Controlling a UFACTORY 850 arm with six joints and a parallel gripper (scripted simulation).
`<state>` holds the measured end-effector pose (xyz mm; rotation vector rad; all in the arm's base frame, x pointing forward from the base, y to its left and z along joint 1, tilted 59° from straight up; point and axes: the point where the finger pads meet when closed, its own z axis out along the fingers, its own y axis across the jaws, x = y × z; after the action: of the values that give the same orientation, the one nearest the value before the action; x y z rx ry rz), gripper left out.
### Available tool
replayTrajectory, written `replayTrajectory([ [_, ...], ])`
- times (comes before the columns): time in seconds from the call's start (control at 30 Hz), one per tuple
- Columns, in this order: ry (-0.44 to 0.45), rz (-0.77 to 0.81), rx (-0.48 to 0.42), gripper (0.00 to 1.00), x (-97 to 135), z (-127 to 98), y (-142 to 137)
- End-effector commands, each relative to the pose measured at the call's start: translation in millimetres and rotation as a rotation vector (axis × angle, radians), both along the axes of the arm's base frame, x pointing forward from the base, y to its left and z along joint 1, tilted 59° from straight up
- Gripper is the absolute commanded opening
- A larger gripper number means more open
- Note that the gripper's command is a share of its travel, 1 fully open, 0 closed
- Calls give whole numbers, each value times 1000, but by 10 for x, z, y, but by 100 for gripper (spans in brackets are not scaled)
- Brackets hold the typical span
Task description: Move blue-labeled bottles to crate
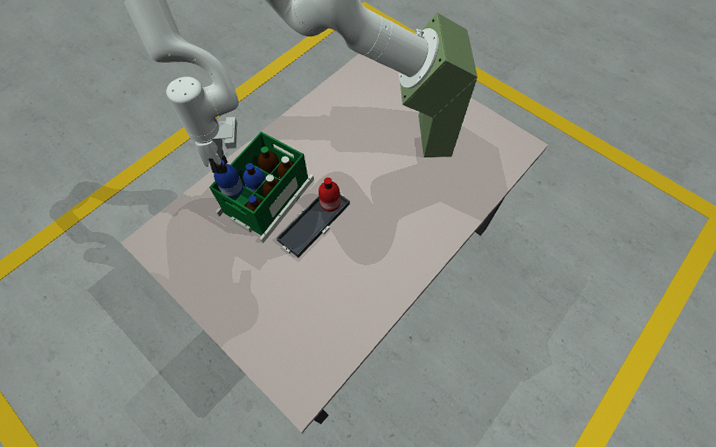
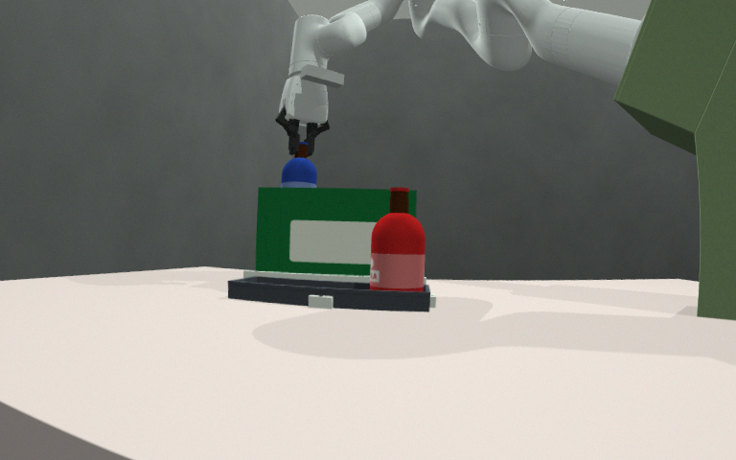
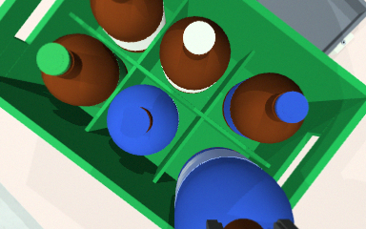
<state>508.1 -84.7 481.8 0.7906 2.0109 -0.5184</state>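
My gripper (image 2: 301, 145) is shut on the neck of a blue-labeled bottle (image 1: 228, 180) and holds it upright, partly down in a corner slot of the green crate (image 1: 260, 187). In the wrist view the held bottle (image 3: 233, 193) fills the bottom edge, over the crate's slot. Another blue bottle (image 3: 142, 119) stands in the adjoining slot. A brown bottle with a blue cap and blue label (image 3: 267, 108) stands in a further slot. A red-labeled bottle (image 1: 329, 194) stands upright at one end of the dark tray (image 1: 312, 225).
Brown bottles with a green cap (image 3: 78, 68) and white caps (image 3: 195, 53) fill other crate slots. The tray lies right beside the crate (image 2: 335, 230). A green pedestal (image 1: 441, 96) of the arm stands at the table's far side.
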Motion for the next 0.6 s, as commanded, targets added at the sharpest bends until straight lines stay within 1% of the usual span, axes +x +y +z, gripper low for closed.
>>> replayTrajectory([
  [0.0, -2, 0, 0, 0, 42, -27, -39],
  [0.57, -2, 0, 0, 0, 150, -122, -154],
])
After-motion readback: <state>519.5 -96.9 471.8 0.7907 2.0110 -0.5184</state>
